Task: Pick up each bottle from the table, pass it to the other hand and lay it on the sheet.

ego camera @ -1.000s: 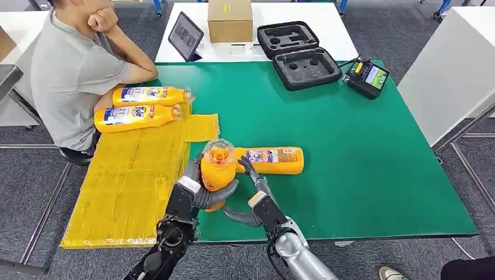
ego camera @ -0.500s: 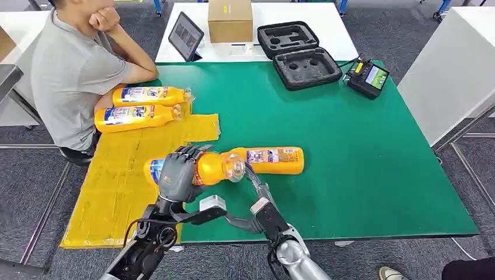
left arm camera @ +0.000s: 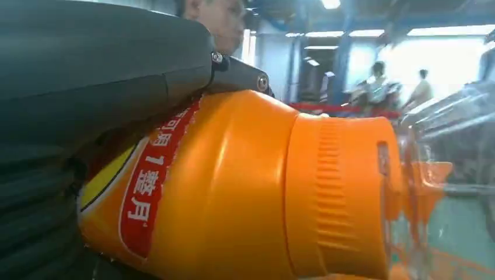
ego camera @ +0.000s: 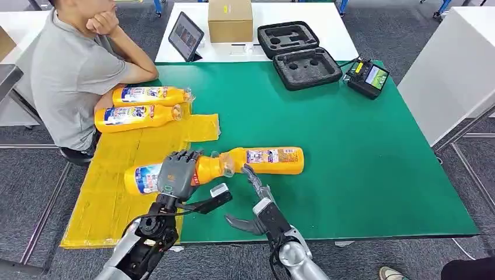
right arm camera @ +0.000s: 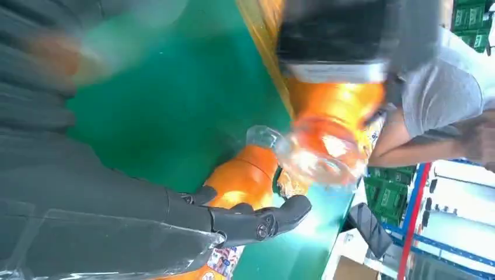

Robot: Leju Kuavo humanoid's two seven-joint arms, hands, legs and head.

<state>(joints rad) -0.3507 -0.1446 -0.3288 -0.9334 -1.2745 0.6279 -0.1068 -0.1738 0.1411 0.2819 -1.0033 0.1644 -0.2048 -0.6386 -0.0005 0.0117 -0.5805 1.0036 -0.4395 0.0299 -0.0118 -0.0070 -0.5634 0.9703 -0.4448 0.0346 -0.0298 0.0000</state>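
My left hand (ego camera: 177, 174) grips an orange bottle (ego camera: 205, 168) around its middle and holds it on its side over the edge of the yellow sheet (ego camera: 117, 192). Up close its orange cap (left arm camera: 338, 192) and red label stand out, with the left hand (left arm camera: 87, 87) wrapped around the body. My right hand (ego camera: 257, 201) hovers open just beside it over the green table (ego camera: 362, 151), fingers spread and empty. Another orange bottle (ego camera: 269, 160) lies on the table behind the hands. Two more bottles (ego camera: 149, 94) (ego camera: 137, 116) lie at the sheet's far end. From the right wrist, the right hand (right arm camera: 146, 210) reaches toward the lying bottle (right arm camera: 248, 175).
A person in a grey shirt (ego camera: 70, 70) sits at the table's left, elbow near the far bottles. At the back are a tablet (ego camera: 185, 36), a cardboard box (ego camera: 230, 20), an open black foam case (ego camera: 297, 53) and a small screen device (ego camera: 368, 77).
My left hand has tipped the bottle from upright onto its side and carried it left over the sheet. My right hand has stayed open and barely moved.
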